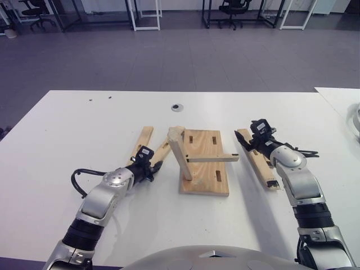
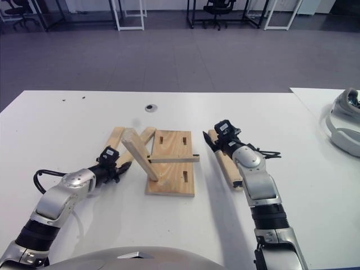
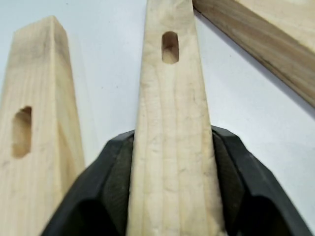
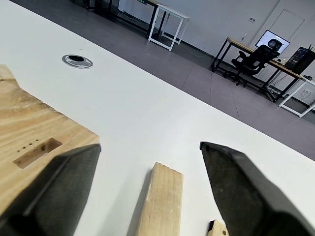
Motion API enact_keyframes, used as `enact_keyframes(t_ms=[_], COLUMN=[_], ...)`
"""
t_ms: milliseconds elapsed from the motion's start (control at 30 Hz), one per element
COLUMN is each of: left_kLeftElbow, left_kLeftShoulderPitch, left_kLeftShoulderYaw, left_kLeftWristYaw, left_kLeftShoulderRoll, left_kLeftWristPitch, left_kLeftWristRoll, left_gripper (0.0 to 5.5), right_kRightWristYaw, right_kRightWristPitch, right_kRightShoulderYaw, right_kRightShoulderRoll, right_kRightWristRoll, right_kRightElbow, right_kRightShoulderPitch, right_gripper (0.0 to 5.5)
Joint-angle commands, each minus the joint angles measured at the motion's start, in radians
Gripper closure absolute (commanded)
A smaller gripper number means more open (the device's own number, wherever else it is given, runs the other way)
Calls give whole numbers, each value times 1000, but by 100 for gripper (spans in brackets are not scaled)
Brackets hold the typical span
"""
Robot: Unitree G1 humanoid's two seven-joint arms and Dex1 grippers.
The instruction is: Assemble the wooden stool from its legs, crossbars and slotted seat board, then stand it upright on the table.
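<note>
The slotted seat board (image 1: 207, 169) lies flat mid-table. One leg (image 1: 179, 152) stands tilted in it, with a crossbar (image 1: 214, 158) sticking out of that leg to the right. Two more legs (image 1: 143, 139) lie side by side left of the board. My left gripper (image 1: 152, 167) is shut on the near end of the inner leg (image 3: 172, 98); the other leg (image 3: 34, 137) lies beside it. Right of the board lies another leg (image 1: 260, 162). My right gripper (image 4: 149, 146) hovers open over its far end (image 4: 160, 206), straddling it without touching.
A round grommet hole (image 1: 178, 106) sits in the white table (image 1: 73, 129) behind the board. A white headset-like object (image 2: 344, 121) lies at the far right, beyond a gap in the tabletop. Bare tabletop stretches to the left and in front.
</note>
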Motion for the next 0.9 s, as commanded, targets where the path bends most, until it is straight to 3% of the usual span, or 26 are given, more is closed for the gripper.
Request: enact_keyframes(t_ms=[33,133,267,467,900], left_kLeftElbow=[-52,-96,-96,-99,-16], left_kLeftShoulderPitch=[-60,-179,-285,-334,-347], left_kLeftShoulderYaw=[140,210,183,131,106], left_kLeftWristYaw=[2,-51,-204,-312,-401], left_kLeftShoulderRoll=[-99,-130,-80,-69,-42], left_kLeftWristPitch=[-48,-113,-223,-311,-504], left_kLeftWristRoll=[-94,-157,-145,-117,-4], left_gripper=[344,344,344,344,344], right_kRightWristYaw=[26,95,74,-86,-210], right_kRightWristPitch=[62,203,355,415,496], right_kRightShoulderYaw=[-66,-176,-287,-382,-425], right_kRightShoulderRoll=[70,150,276,384,348], right_kRightWristRoll=[135,416,759,985,1160], right_kRightElbow=[3,-26,-9,71,26], right_kRightShoulderPitch=[-64,-198,-436,-569,-522], right_gripper=[173,173,173,173,421])
